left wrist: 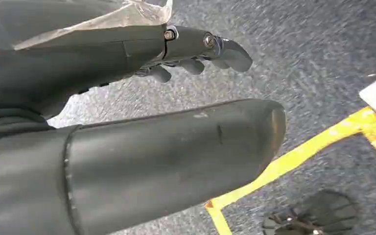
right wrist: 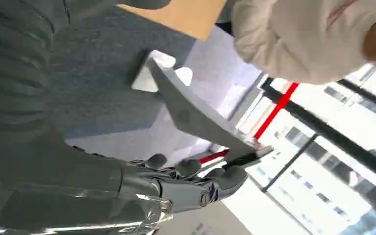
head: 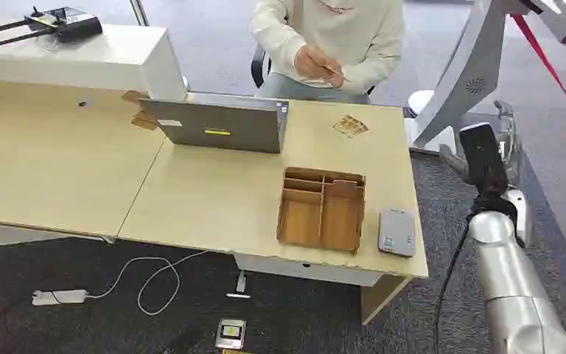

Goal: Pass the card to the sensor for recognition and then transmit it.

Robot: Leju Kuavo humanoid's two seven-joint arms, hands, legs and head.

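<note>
The right hand (head: 502, 144) is raised at the right edge of the head view, off the end of the desk (head: 214, 199), its fingers spread and grasping nothing. The left hand (left wrist: 196, 54) hangs over grey carpet with fingers loosely extended and likewise empty. The card (head: 332, 71) appears to be the thin strip in the seated person's hand (head: 315, 63) at top centre, though it is too small to be sure; more cards (head: 351, 125) lie on the desk just right of the laptop (head: 221, 125). The grey card reader (head: 396, 232) lies at lower right of the desk, just beside the wooden divided tray (head: 323, 210). The likely trouble is the handover: a thin card offered edge-on could slip between spread fingers and fall to the carpet. Reaching inward, the right arm could also clip the desk corner or nudge the reader, which lies close to the desk's front edge, off the table.
</note>
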